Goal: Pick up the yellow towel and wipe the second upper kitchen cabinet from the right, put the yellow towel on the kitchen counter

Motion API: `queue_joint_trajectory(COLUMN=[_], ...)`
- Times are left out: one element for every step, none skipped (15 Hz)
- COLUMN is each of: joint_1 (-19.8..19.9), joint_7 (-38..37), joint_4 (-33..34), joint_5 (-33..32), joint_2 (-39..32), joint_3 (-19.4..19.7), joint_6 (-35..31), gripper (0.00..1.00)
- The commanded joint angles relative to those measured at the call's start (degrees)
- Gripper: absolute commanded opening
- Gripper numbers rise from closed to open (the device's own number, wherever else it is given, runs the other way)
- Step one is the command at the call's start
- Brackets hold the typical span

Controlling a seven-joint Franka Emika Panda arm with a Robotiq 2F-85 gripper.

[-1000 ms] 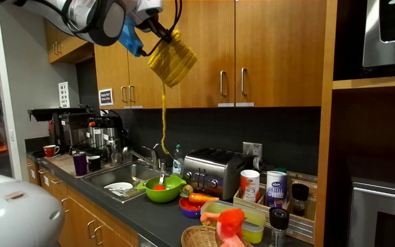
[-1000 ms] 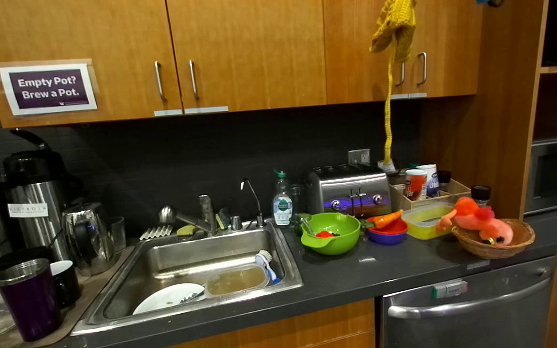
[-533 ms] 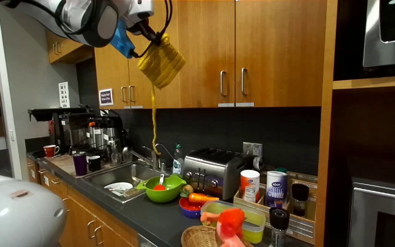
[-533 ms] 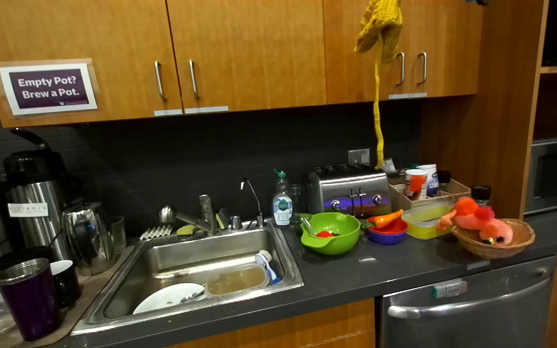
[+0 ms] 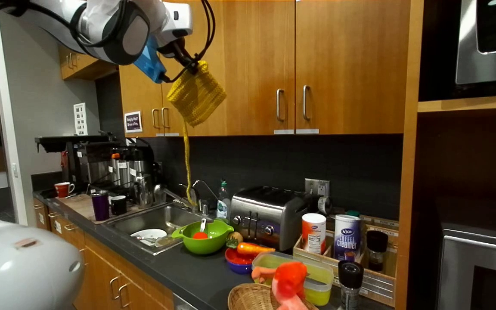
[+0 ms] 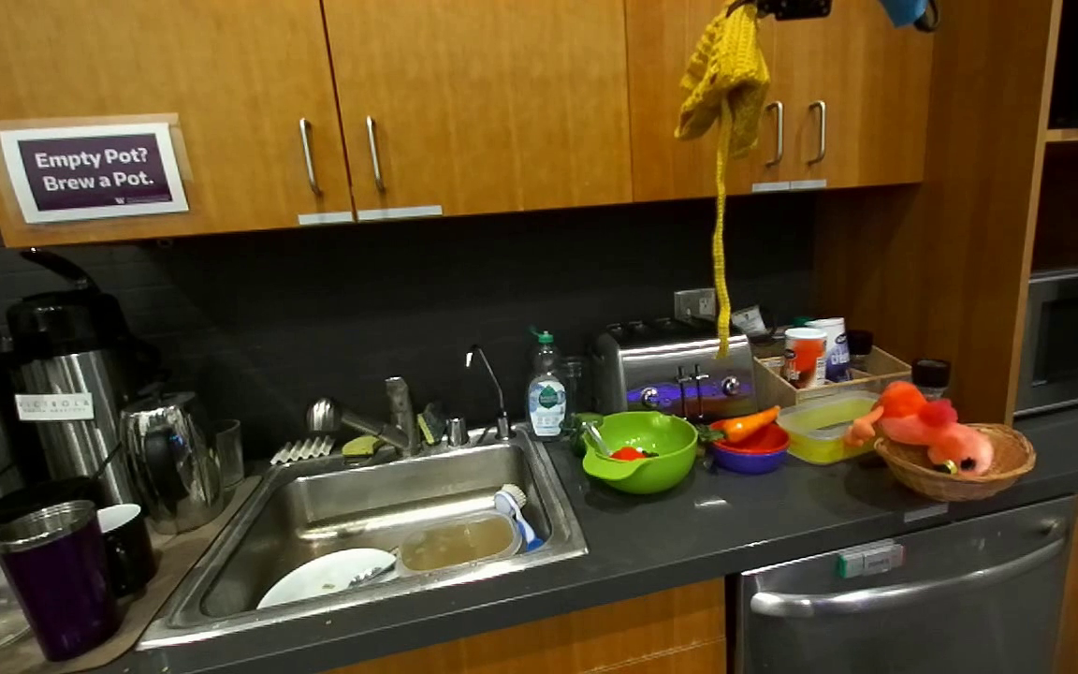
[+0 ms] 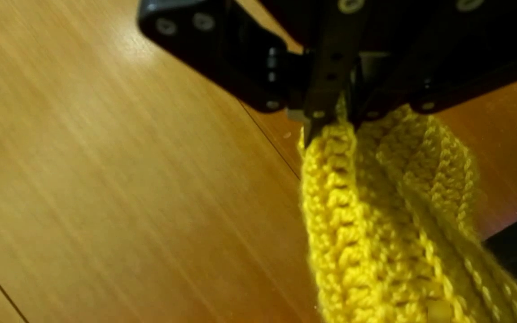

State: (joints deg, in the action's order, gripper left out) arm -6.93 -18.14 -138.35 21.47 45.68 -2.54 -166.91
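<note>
My gripper (image 5: 193, 68) is shut on the top of the yellow knitted towel (image 5: 198, 97) and holds it in the air before the upper cabinets. In the wrist view the gripper (image 7: 330, 125) pinches the towel (image 7: 352, 233), with a wooden door close behind. The towel (image 6: 724, 89) hangs down with a long yellow cord in both exterior views. The second upper cabinet door from the right (image 5: 256, 56) is shut, and the towel hangs at its left side in that view. Whether the towel touches the door cannot be told. The dark kitchen counter (image 6: 661, 534) lies below.
A steel toaster (image 6: 679, 370), green colander (image 6: 647, 459), blue bowl (image 6: 750, 459), yellow-green container (image 6: 824, 431) and basket (image 6: 988, 477) with a pink plush toy stand on the counter. The sink (image 6: 314, 496) holds dishes. Metal door handles (image 5: 279, 105) stick out.
The gripper and towel have moved left in both exterior views, then lower over the last half second. The towel stays held, and its cord has come down with it.
</note>
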Motion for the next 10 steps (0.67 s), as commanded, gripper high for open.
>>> queue_joint_trajectory(joint_1=[-0.12, -0.22, -0.19, -0.13, 0.09, 0.24, 0.37, 0.42, 0.55, 0.59], joint_7=[0.40, 0.50, 0.52, 0.56, 0.44, 0.34, 0.29, 0.29, 0.21, 0.23], joint_4=[0.26, 0.43, 0.61, 0.87, 1.38, 1.79, 2.34, 2.84, 3.41, 3.96], joint_5=[-0.64, -0.59, -0.56, -0.52, -0.48, -0.46, -0.44, -0.39, -0.38, -0.36], joint_2=[0.20, 0.13, 0.04, -0.09, -0.31, -0.43, -0.51, -0.62, -0.72, -0.80], joint_3=[-0.67, -0.69, -0.73, -0.69, -0.57, -0.47, -0.33, -0.17, -0.04, 0.10], joint_6=[2.21, 2.29, 2.35, 2.09, 2.00, 1.97, 1.86, 1.72, 1.71, 1.58], gripper=[0.02, 0.02, 0.02, 0.02, 0.02, 0.02, 0.02, 0.02, 0.02, 0.02])
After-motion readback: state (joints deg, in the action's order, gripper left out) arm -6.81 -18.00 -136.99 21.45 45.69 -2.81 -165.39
